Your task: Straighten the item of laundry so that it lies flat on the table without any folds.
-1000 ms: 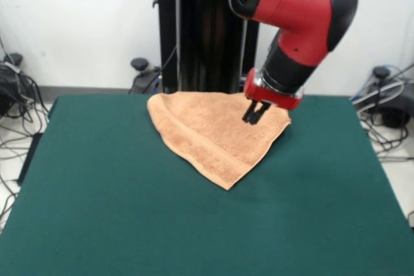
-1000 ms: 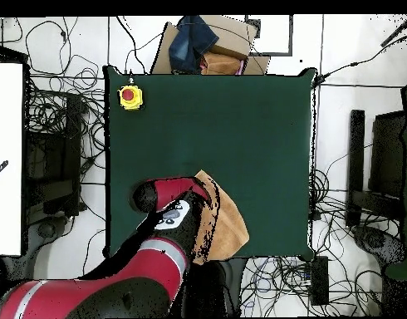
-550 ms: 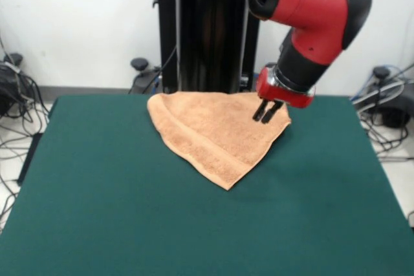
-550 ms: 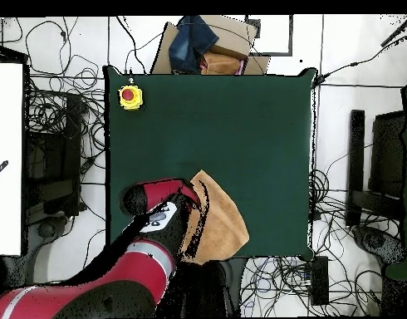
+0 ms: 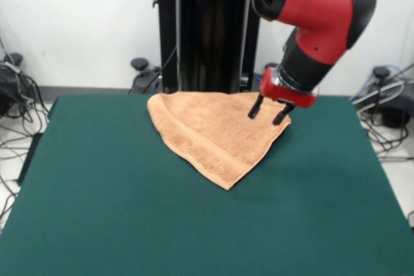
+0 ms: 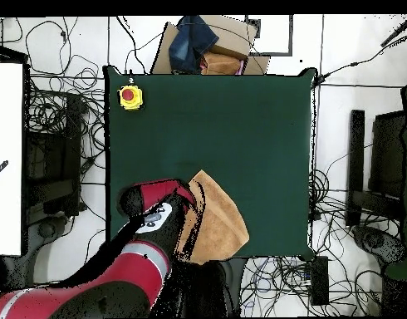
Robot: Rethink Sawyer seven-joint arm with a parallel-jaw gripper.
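Observation:
The item of laundry (image 5: 217,134) is an orange-tan towel folded into a rough triangle at the far middle of the dark green table (image 5: 129,224), one corner pointing toward the camera. A woven band runs along its left edge. My gripper (image 5: 267,113) hovers open just above the towel's right corner, with nothing between its two black fingers. From overhead, the towel (image 6: 219,220) lies at the table's bottom edge, and the red arm (image 6: 149,224) covers its left part and hides the gripper.
A yellow box with a red button (image 6: 129,97) sits at the table's top left corner in the overhead view. Cables, cardboard and blue cloth (image 6: 194,41) lie on the floor beyond the table (image 6: 240,125).
The gripper has moved right along the towel's far edge toward its right corner, and its fingers have spread from nearly together to open. The towel has not moved.

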